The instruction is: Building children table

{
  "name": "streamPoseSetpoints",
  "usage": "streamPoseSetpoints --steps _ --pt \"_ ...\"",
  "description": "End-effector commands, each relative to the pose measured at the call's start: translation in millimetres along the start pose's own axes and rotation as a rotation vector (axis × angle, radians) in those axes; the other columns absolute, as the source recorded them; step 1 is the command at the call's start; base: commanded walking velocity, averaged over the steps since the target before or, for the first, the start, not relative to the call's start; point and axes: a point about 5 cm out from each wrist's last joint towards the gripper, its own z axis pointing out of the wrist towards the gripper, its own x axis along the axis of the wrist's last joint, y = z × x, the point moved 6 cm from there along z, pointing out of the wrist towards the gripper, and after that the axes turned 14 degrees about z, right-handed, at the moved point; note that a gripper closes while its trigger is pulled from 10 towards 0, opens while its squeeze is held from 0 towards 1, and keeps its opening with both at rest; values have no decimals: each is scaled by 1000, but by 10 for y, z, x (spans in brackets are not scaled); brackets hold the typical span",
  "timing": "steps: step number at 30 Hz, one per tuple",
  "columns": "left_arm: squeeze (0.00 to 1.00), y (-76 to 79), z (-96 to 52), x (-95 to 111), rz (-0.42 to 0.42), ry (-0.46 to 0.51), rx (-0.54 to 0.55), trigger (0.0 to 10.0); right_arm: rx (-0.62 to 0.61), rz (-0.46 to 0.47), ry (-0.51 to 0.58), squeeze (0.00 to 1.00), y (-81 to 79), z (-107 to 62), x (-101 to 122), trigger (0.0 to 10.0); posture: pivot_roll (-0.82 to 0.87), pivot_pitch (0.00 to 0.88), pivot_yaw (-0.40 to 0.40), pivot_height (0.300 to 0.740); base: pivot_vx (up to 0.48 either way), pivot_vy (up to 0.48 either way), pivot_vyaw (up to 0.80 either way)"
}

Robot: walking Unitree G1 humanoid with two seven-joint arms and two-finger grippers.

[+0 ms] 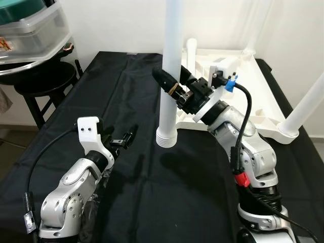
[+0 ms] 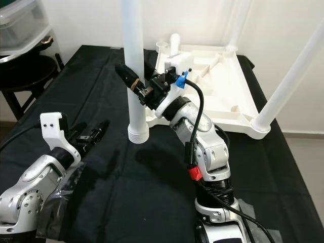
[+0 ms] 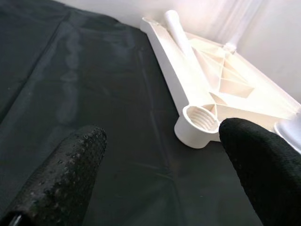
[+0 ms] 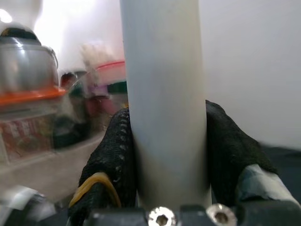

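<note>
Right gripper (image 1: 169, 88) clamps the white table leg (image 1: 168, 76) upright at frame centre, threaded end down for screwing into the upturned tabletop's (image 1: 243, 86) empty socket (image 3: 201, 120); left gripper (image 1: 126, 139) spread wide, empty, lower left.

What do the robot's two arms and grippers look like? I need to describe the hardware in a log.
Both arms are silver, jointed metal shells with black cables along them. The left gripper has black fingers and a white bracket at its wrist. The right gripper has pebbled black fingers, one ringed by a yellow band, plus a white mount, a blue connector and a red collar on the cable.
</note>
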Motion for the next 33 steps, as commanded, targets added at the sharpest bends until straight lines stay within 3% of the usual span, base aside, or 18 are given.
streamPoseSetpoints --steps 1,2,3,4,5,8,12,22,27,28,33 --pt "0 4 -3 -29 13 4 4 10000 -69 -112 -6 0 161 44 4 10000 -17 48 -19 740 0 0 0" --pt "0 4 -3 -29 13 4 4 10000 -69 -112 -6 0 161 44 4 10000 -17 48 -19 740 0 0 0" --pt "0 -7 7 -89 38 -8 1 10000 -147 -186 -19 0 351 76 -21 10000 -20 47 -16 740 0 0 0" --pt "0 -7 7 -89 38 -8 1 10000 -147 -186 -19 0 351 76 -21 10000 -20 47 -16 740 0 0 0" --pt "0 -5 16 -148 65 -22 -4 10000 -195 -212 -24 0 481 103 -48 10000 -19 49 -15 740 0 0 0" --pt "0 17 17 -201 89 -30 -10 10000 -225 -201 -20 0 582 147 -89 10000 -13 56 -17 740 0 0 0" --pt "0 57 -15 -180 94 -21 0 10000 -181 -109 15 0 546 244 -73 10000 8 95 -18 740 0 0 0" --pt "0 -64 -150 -100 112 10 50 10000 -67 -104 100 0 430 439 156 10000 23 195 -15 740 0 0 0" --pt "0 0 -215 -27 71 36 32 10000 -2 -81 126 0 374 474 244 10000 28 264 -9 740 0 0 0" --pt "0 24 -277 29 51 51 33 10000 50 -35 158 0 332 484 316 10000 38 300 -9 740 0 0 0" --pt "0 27 -317 61 38 60 39 10000 84 7 186 0 308 488 372 10000 40 306 -10 740 0 0 0"
